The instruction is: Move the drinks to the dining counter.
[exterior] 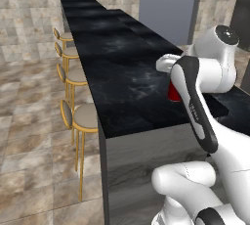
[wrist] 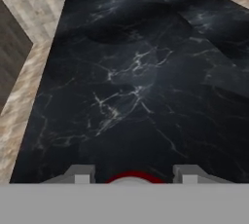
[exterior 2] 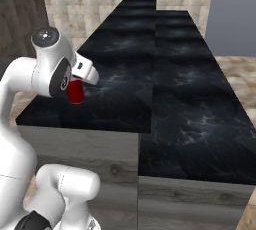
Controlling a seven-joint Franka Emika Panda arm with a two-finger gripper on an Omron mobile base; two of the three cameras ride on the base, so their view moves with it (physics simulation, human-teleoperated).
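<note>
Left base view: dining counter (exterior: 122, 72), long, two-level, glossy black white-veined top, grey panelled side below; red can (exterior: 174, 92) held near the counter's near end above the raised level, largely hidden behind the white arm; four stools (exterior: 78, 116) with gold legs ranged along the counter's left side; tiled floor (exterior: 29, 121). Right base view: same counter (exterior 2: 190, 99), raised level to the left, lower level to the right; red can (exterior 2: 75, 92) held upright above the raised level near its front left corner, directly under the white hand; gripper (exterior 2: 76, 85) tips masked by the hand here. Hand view: black veined top (wrist: 131, 86) stretching ahead; can (wrist: 132, 178), red rim and silvery top, seated between the two grey fingers (wrist: 81, 175), one either side, apparently clamped on the can, though contact at the pads falls below the visible edge.
</note>
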